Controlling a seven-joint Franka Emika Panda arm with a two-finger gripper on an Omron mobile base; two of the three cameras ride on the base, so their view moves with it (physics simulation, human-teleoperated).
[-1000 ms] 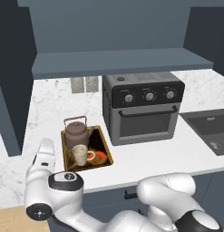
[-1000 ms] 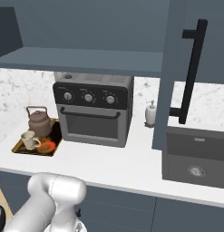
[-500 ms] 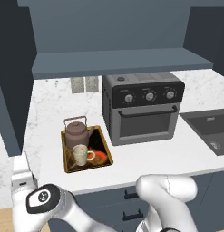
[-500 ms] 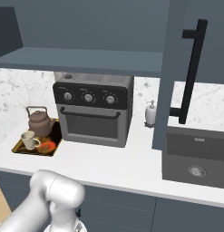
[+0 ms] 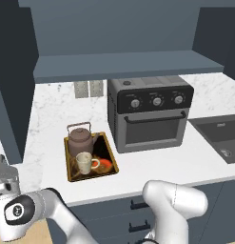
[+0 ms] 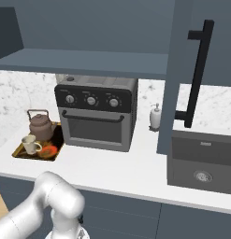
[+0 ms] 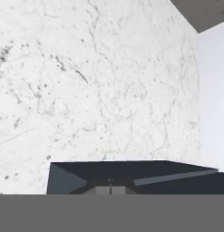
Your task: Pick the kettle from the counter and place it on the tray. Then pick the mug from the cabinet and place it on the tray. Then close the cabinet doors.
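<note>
The brown kettle and the cream mug both stand on the gold-rimmed tray, on the marble counter left of the oven. From the right they appear as kettle, mug and tray. The cabinet stands open, with its left door swung out and its right door showing the black bar handle. My gripper is low at the far left, below the left door. Its fingers are hidden, and the hand view faces marble with a dark edge.
A black toaster oven sits mid-counter. A soap dispenser and a sink lie to its right. Wall sockets are on the backsplash. My elbow bulks in front of the lower drawers.
My forearm and hand have swung left and downward across the counter front toward the left door. The kettle, mug and tray have stayed put.
</note>
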